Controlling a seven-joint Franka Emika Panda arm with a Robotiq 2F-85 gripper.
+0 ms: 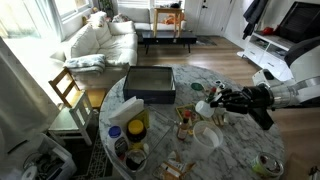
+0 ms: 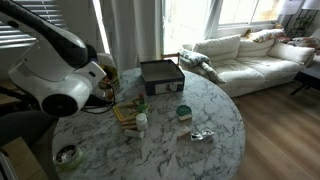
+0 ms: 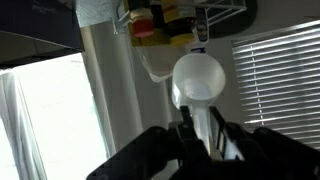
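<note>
Big round marble table [image 1: 240, 140], pretty cluttered, with a black box [image 1: 150, 84] by the edge nearest the sofa. My gripper [image 1: 214, 98] is pinched narrow on the handle of a white scoop [image 3: 198, 78], which I'm holding up off the table near that box.

Robot arm [image 2: 55, 70]: glossy white rounded shells, dark bands at the joints, black round cap on the big near joint. Far end goes black. The gripper [image 1: 222, 98]: matte black, blocky body; fingers [image 3: 186, 132] slim, black, paired.
</note>
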